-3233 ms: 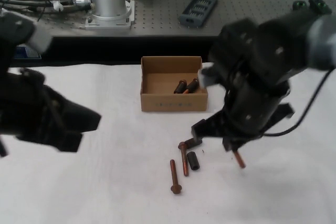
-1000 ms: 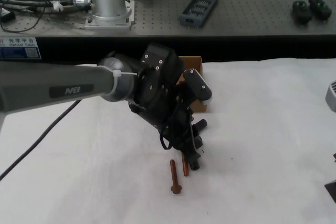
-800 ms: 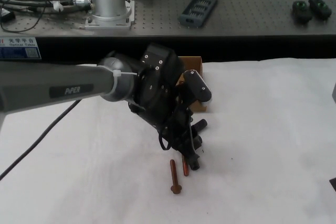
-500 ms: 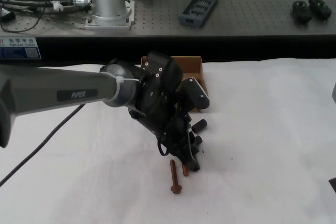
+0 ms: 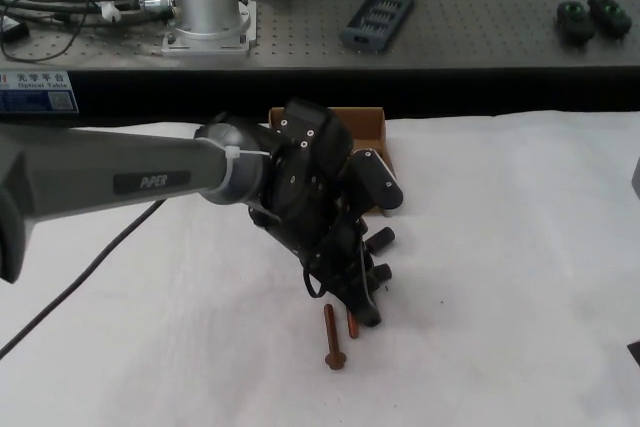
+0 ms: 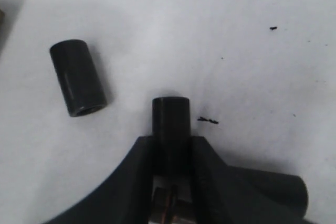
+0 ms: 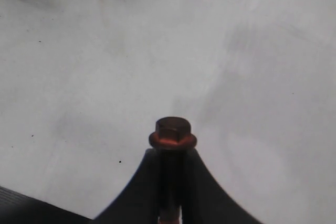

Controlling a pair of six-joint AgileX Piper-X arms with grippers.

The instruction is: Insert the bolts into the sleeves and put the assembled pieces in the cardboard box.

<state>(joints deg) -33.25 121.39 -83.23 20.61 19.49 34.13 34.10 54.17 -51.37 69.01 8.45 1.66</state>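
Nearest you, one copper bolt (image 5: pixel 332 335) lies on the white-covered table (image 5: pixel 520 247), with a second bolt (image 5: pixel 352 324) just beside it. Your left end effector (image 6: pixel 170 141) is clamped on one black sleeve (image 6: pixel 170 109); a second sleeve (image 6: pixel 77 77) lies loose nearby. Your right end effector (image 7: pixel 172 153) grips a third bolt (image 7: pixel 172 132) below its head. Farthest, one cardboard box (image 5: pixel 365 119) stands behind the left arm.

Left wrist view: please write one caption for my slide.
Left pincer shut on a black sleeve, a second sleeve lying apart on white cloth.

Black sleeves (image 6: pixel 77 77), copper bolts (image 5: pixel 331 337) (reddish) — white cloth (image 5: pixel 520 247)
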